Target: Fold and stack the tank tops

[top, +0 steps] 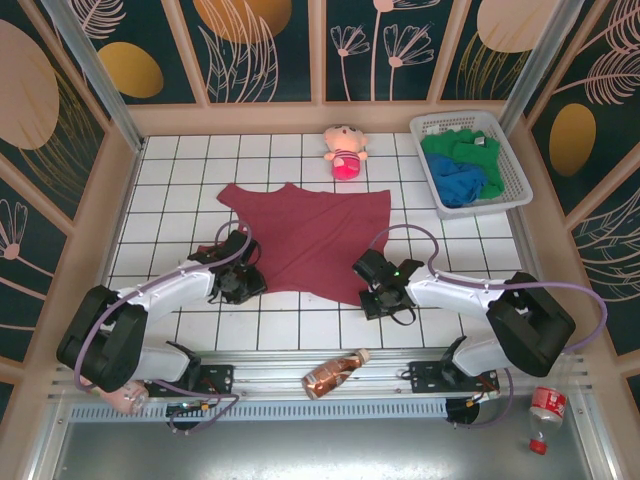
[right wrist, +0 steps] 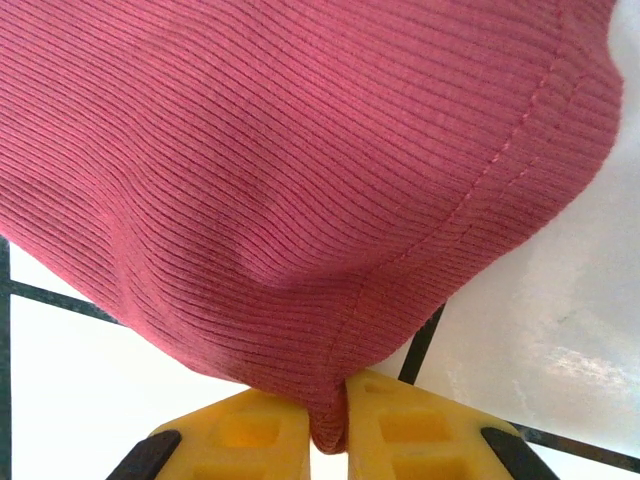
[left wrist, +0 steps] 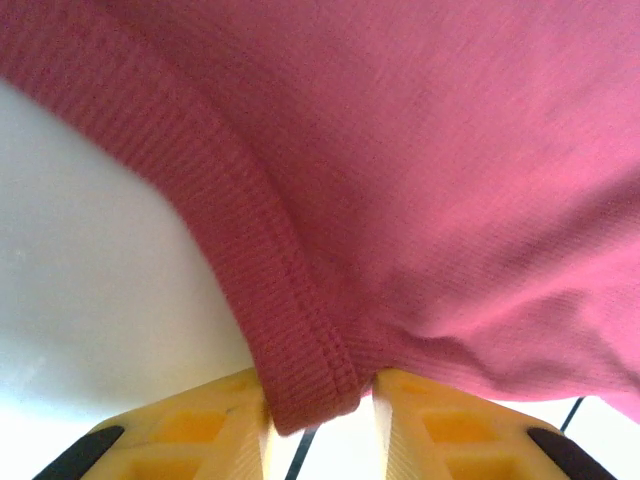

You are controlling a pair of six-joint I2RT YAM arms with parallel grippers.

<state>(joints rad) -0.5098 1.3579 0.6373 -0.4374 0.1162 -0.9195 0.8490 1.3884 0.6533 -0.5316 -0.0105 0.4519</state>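
The maroon tank top [top: 310, 235] is seen spread flat in the middle of the tiled table [top: 170, 170]. Its near left edge is at the left gripper [left wrist: 318, 415], ribbed hem between the part-open yellow fingers. The near right corner is clenched in the right gripper [right wrist: 330, 425], stitched seam bunched between the pads. The blue tank top [top: 462, 182] and green tank top [top: 455, 148] are seen heaped in the white basket [top: 513, 165], far right.
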